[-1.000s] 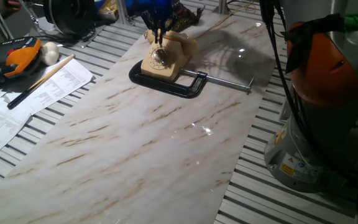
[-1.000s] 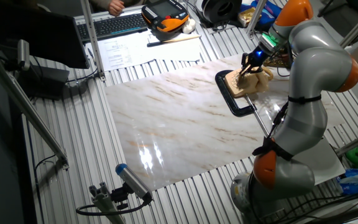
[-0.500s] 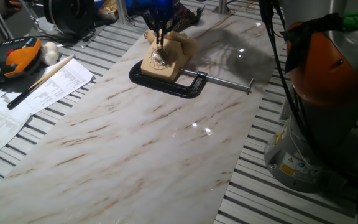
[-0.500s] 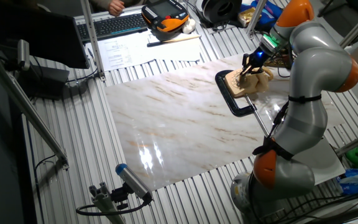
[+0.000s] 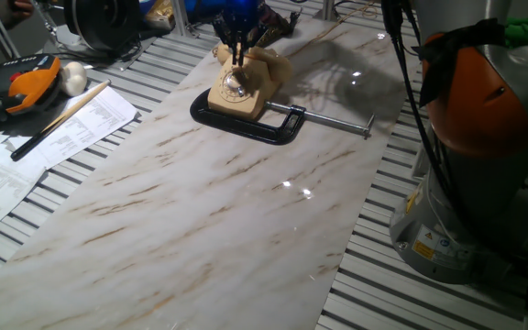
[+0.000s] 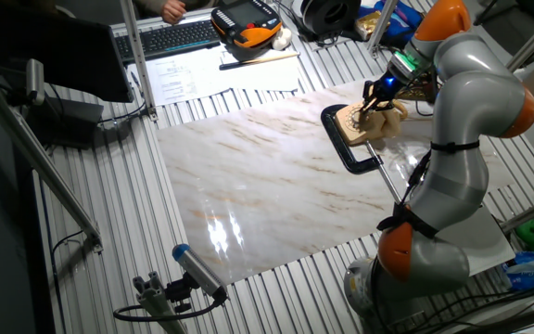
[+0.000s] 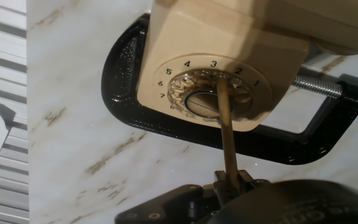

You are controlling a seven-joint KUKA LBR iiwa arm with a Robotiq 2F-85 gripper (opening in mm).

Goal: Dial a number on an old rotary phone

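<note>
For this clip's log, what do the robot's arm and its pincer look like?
The arm is built of rounded silver-grey segments with bright orange joint bands; black cables run along it, and a yellow label sits near its base. The pincer is small and black, with a blue glow above it in the fixed views. It is almost shut.

- A black C-clamp (image 5: 246,122) lies on the marble board (image 5: 200,229), its silver screw bar (image 5: 337,122) pointing toward 3 o'clock.
- Printed papers (image 5: 26,156) lie at 9 o'clock, a long stick (image 5: 58,121) across them.
- An orange-and-black pendant (image 5: 26,82) sits at 10 o'clock, beside a keyboard (image 6: 170,37).
</note>
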